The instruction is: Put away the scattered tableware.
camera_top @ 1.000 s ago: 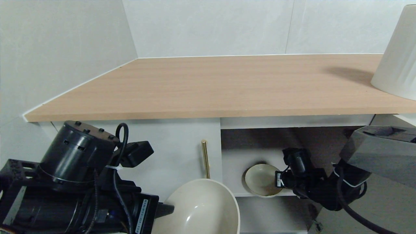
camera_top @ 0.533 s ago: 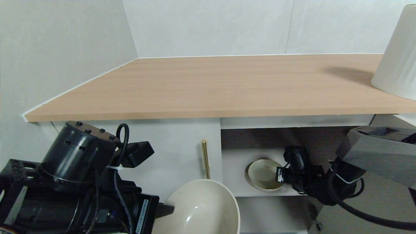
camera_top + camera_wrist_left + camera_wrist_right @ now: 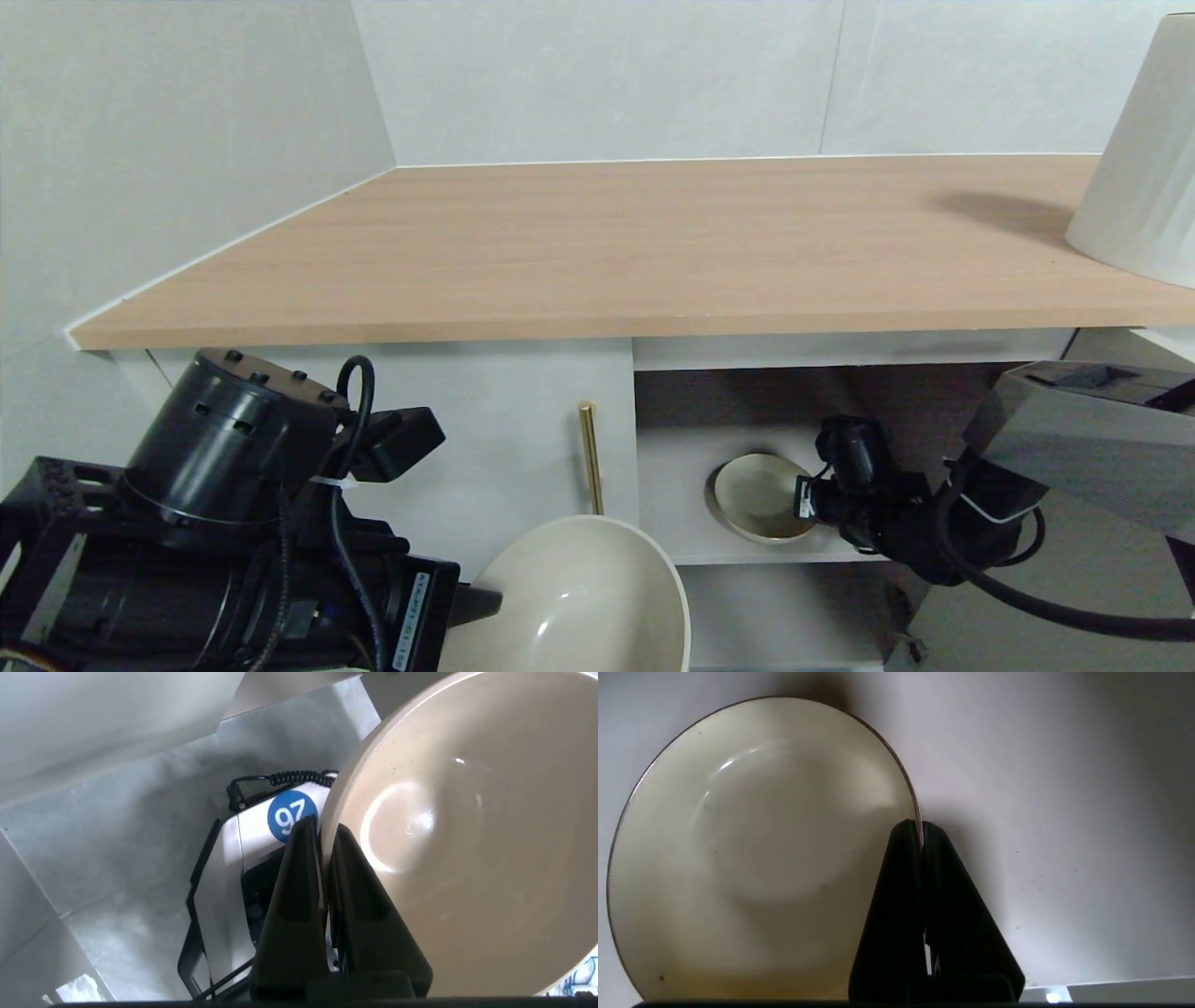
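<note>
My left gripper [image 3: 323,835] pinches the bowl [image 3: 467,821] rim. My right gripper [image 3: 922,833] clamps the plate [image 3: 757,849] rim inside the cabinet [image 3: 672,467].

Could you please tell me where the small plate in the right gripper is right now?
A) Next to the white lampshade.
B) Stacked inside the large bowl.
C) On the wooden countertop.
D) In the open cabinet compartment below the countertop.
D: the head view shows the small plate in the open compartment under the countertop, with the right gripper shut on its rim.
</note>
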Controlling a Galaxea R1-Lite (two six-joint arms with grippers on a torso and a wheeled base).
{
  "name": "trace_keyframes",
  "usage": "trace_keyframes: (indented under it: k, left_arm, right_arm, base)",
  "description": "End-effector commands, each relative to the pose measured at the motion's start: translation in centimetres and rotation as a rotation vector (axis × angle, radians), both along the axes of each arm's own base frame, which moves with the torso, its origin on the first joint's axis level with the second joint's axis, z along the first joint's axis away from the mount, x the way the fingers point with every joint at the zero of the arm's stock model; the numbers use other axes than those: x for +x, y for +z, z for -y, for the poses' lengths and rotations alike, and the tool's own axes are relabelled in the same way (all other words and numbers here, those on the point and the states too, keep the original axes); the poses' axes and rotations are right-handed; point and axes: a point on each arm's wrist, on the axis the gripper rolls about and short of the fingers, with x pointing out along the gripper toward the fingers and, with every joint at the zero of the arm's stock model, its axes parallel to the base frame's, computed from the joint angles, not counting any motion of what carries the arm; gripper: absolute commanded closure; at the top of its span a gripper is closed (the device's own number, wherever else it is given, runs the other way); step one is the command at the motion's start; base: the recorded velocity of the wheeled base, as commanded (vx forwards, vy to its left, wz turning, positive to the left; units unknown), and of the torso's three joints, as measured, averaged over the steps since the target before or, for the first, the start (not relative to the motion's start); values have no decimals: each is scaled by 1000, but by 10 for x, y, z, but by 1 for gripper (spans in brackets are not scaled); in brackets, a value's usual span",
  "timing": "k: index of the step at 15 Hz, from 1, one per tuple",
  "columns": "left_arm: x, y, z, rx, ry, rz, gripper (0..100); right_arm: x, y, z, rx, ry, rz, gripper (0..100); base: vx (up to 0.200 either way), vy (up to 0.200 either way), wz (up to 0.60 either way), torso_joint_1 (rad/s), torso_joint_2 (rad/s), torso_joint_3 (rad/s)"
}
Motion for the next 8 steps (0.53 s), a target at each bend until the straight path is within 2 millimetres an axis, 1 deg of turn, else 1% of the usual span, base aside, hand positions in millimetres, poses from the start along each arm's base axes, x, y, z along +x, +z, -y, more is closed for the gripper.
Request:
trace_keyframes:
  k: [1,4,6,8]
  left_arm:
    - [0,0,0,1,0,-1,100]
    - [2,-2,1,7,3,-8,100]
    - [6,-6,3,36,25,-8,100]
    - [9,-10,5,62,45,-10,100]
  right_arm:
    - [1,1,0,2,-1,4,0]
    - [0,3,0,5,0,10,0]
    - [-3,16,0,15,2,32,0]
    - [-13,28,-1,22,24,40,0]
  base:
    - [0,0,0,0,0,0]
    - [0,0,0,0,0,0]
    - [0,0,0,0,0,0]
    - [0,0,0,0,0,0]
